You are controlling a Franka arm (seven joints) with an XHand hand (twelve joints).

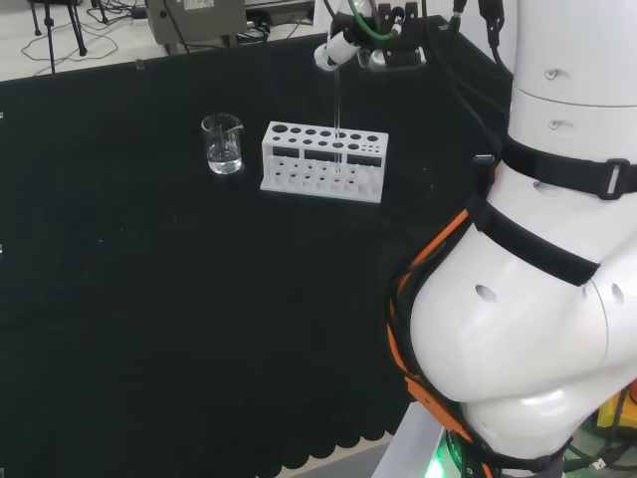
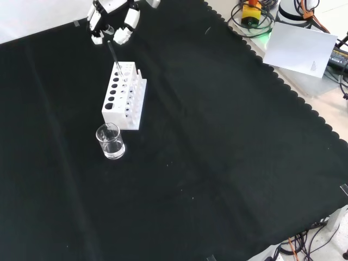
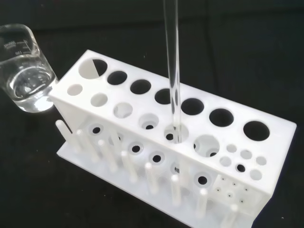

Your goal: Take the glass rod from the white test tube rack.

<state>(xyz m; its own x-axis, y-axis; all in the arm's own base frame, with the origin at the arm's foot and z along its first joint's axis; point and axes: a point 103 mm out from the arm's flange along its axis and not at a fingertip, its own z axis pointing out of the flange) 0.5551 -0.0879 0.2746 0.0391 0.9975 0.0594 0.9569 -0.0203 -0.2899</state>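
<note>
The robot hand (image 2: 115, 23) pinched the top of the glass rod (image 3: 173, 71), which hung straight down beneath it, its lower end inside a hole of the white rack (image 1: 323, 162).

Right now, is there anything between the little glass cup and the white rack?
No. In the front view, just bare black cloth lies between the beaker and the white test tube rack; they stand close but apart.

Head view: rack (image 1: 323, 162) stands mid-table (image 1: 149, 299), beaker (image 1: 223, 144) just left of it, apart. Rod (image 1: 338, 119) upright in a rack hole, w/ hand (image 1: 343, 45) above rack at rod's top. Front view: beaker sits nearer than rack.
</note>
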